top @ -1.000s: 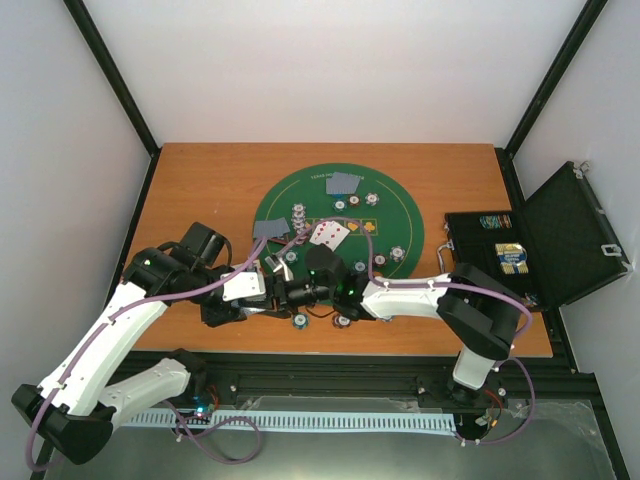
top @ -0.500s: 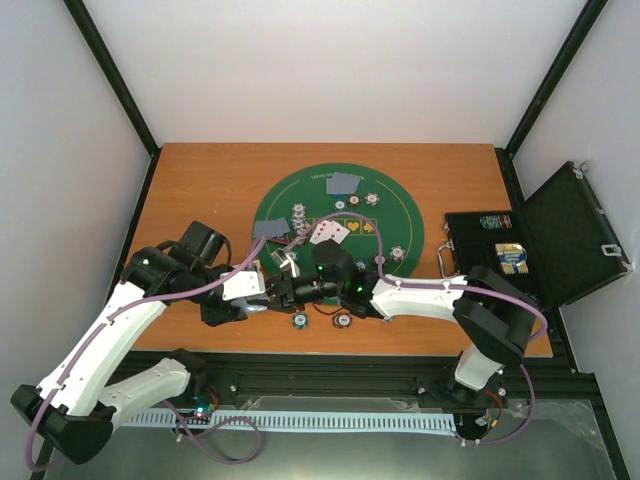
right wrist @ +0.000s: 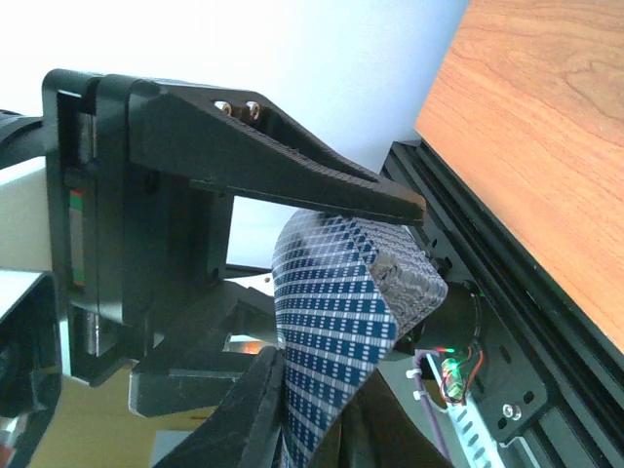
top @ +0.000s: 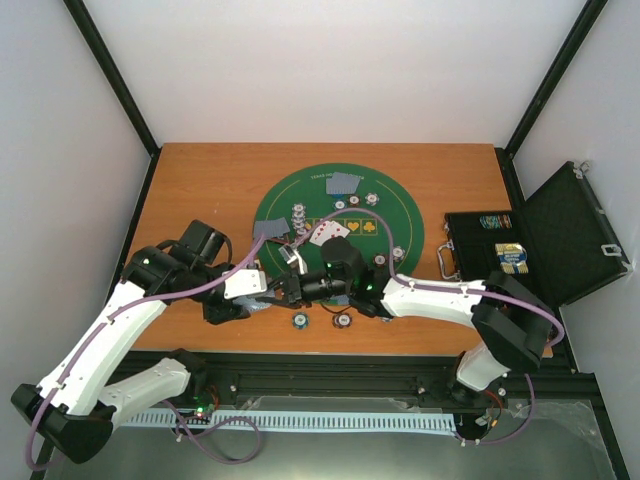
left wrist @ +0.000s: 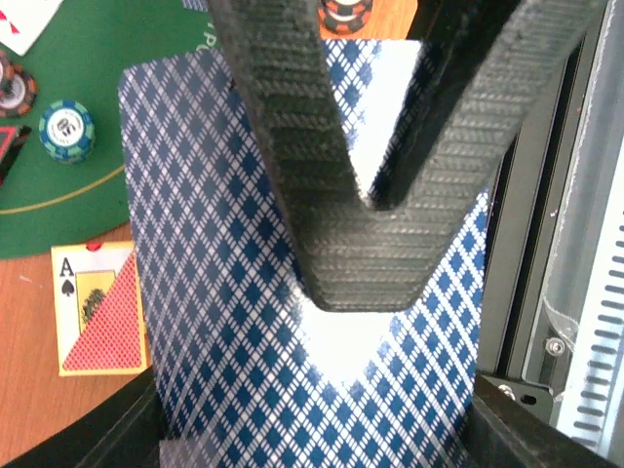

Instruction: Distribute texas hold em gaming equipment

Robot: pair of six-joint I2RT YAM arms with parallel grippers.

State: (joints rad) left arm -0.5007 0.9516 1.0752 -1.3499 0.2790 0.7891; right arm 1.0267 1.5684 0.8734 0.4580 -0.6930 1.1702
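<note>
The left gripper [top: 258,298] clamps blue diamond-backed playing cards [left wrist: 214,244] by their long edges, over the table's near edge just off the mat. I cannot tell how many cards are in that hold. The right gripper [top: 283,292] faces it nose to nose. Its 2 fingers [left wrist: 292,146] nip the same cards between them.

Beside the held cards, 1 card marked A with a spade [left wrist: 97,307], half of it a red triangle, lies on the wood. 1 teal chip [left wrist: 66,132] sits on the green mat [top: 400,215] close by. 2 near chips [top: 300,320] lie on the table [top: 200,180] just off the mat's near rim.

On the mat are 2 pairs of face-down cards [top: 343,183], a small fan of face-up cards [top: 330,232] and 3 far chips [top: 371,197]. 1 black case [top: 560,235] stands open at the right.
</note>
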